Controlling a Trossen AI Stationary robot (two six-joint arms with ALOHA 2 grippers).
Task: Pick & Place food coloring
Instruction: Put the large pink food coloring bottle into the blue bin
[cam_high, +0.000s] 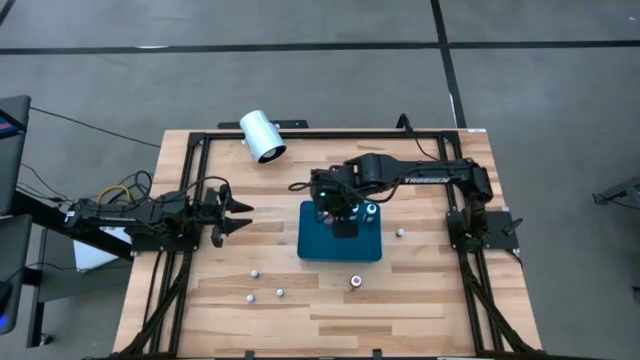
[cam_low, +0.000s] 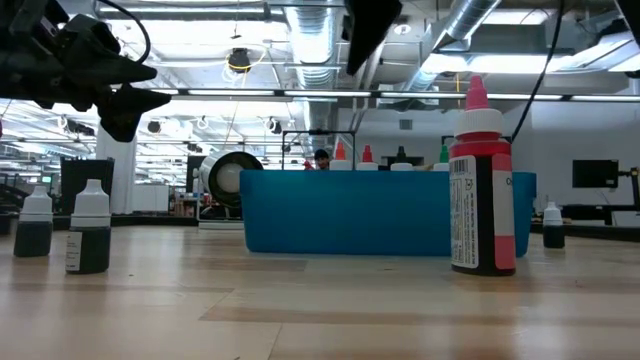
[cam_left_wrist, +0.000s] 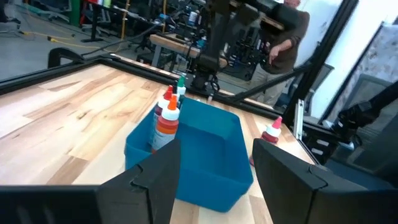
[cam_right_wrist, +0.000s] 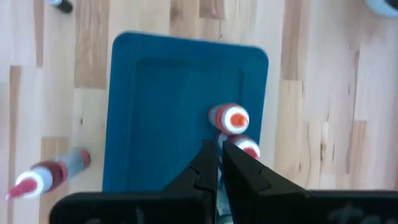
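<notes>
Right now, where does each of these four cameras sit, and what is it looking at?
High: overhead, facing down on the table, both arms and the blue bin.
Low: at tabletop level, facing the bin; arm parts above.
Left wrist: over the left tool, facing the bin.
Right wrist: above the bin, right tool below.
All share the bin.

left gripper (cam_high: 243, 217) fingers apart, right gripper (cam_right_wrist: 217, 163) fingers together

Robotics lab / industrial workshop. Ceiling w/ exposed silver ducts (cam_low: 480, 25), pipes, strip lights. Grey concrete floor (cam_high: 300, 25) w/ dark seams around wooden worktop (cam_high: 330, 305) in black metal frame (cam_high: 200, 140). Background: equipment benches, cables, a monitor (cam_low: 592, 173), more black framing. Person in brown top (cam_left_wrist: 292, 28) stands beyond the worktop.
</notes>
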